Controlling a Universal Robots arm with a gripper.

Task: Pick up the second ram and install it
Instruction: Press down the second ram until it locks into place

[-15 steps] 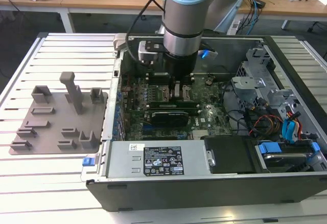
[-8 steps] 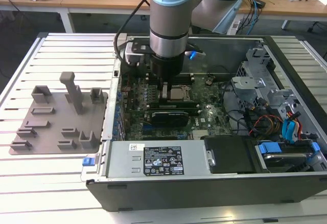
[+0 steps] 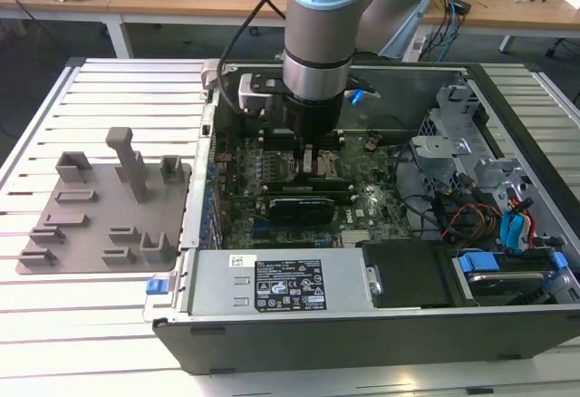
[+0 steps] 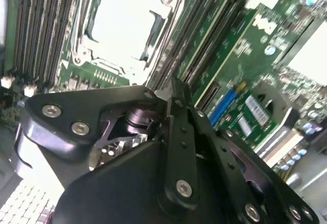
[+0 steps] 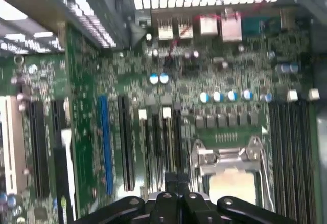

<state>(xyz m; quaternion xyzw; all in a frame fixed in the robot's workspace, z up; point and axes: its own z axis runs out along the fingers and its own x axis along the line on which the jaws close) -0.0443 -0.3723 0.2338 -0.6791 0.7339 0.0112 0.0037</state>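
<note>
**Gripper down over the memory sockets, second ram not made out**

From my remote seat, the biggest thing in the exterior view is the slatted metal table (image 3: 109,80). On it lies the opened computer case (image 3: 362,334). The arm (image 3: 322,16) drops straight down into the case from above.

The green motherboard (image 3: 240,188) covers the case floor and also shows in both wrist views (image 4: 245,45) (image 5: 87,106). On the table toward the exterior view's left, just beside the case, sits the grey fixture plate (image 3: 91,225) with its upright blocks. I see no green stick standing in them.

The silver power supply (image 3: 217,284) runs along the near case wall. It carries a black-and-white printed label (image 3: 292,285), whose writing I can't read from here.

The CPU socket (image 4: 125,24) (image 5: 230,168), with its metal frame, lies beside the gripper. The gripper (image 3: 313,154) (image 4: 173,93) (image 5: 176,180) hangs low over the long black memory sockets (image 4: 204,35) (image 5: 153,142), next to that CPU socket. It is not spread, but I cannot tell whether it is pressed together or pinching something.

I cannot pick out the second ram with any certainty, because the wrist and the gripper body cover the spot beneath them.

A blue expansion slot (image 5: 104,147) (image 4: 223,106) runs parallel to the sockets. A small white barcode sticker (image 4: 255,109) sits near it, its print unreadable.
</note>
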